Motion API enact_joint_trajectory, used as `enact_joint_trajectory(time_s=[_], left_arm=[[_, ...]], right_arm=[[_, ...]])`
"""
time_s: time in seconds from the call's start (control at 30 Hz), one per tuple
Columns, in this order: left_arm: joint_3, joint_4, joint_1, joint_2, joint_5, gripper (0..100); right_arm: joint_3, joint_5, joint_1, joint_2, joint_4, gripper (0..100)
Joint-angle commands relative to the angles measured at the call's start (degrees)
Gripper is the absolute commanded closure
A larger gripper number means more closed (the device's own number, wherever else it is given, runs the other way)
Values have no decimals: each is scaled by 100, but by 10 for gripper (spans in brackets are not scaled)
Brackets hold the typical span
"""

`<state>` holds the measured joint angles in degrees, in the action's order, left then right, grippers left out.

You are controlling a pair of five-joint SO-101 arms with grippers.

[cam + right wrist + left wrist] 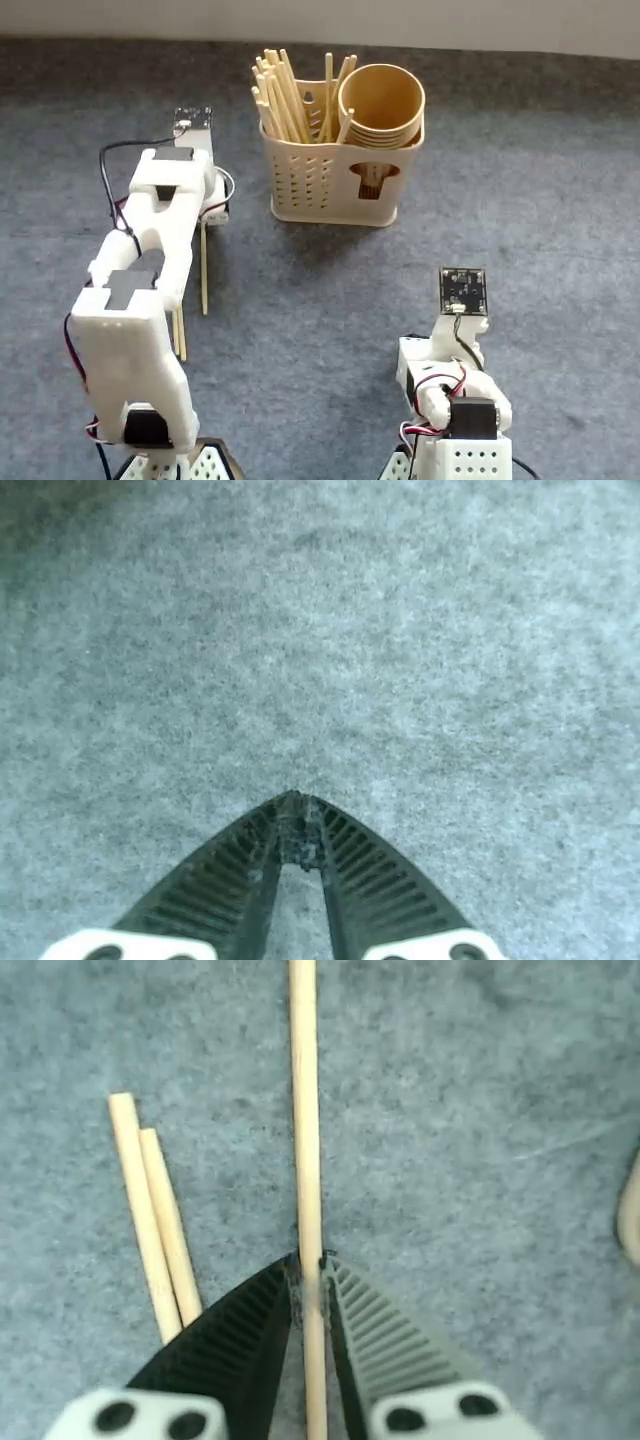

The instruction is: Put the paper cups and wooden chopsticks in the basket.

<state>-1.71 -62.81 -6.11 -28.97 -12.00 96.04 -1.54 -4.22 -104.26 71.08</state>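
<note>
L gripper (310, 1260) clamped on one chopstick (304, 1110) on counter (520, 200), prob to carry to basket (330, 195) w/ cups (382, 100); two spare chopsticks (155, 1220) just beside; R gripper (300, 848) tips together, empty.

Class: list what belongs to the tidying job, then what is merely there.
Job: basket; paper cups; chopsticks in basket; chopstick gripped by left end effector; two loose chopsticks.
Merely there: grey mat; right end effector, shut on nothing.
</note>
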Motion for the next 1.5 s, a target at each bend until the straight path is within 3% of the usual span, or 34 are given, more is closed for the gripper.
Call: enact_joint_trajectory(time_s=[0.0, 0.3, 0.5, 0.87, 1.47], left_arm=[[-338, -431, 189, 119, -105, 995], [-330, -949, 198, 2000, -132, 995], [-277, -1424, 48, 3433, -1002, 995], [-303, -1512, 57, 4778, -1029, 995], [-277, 985, 892, 5675, -1029, 995]], right_arm=[[875, 35, 66, -84, 40, 993], [875, 35, 66, -84, 40, 993], [875, 35, 66, -84, 40, 993], [875, 35, 66, -84, 40, 993], [875, 35, 66, -84, 40, 993]])
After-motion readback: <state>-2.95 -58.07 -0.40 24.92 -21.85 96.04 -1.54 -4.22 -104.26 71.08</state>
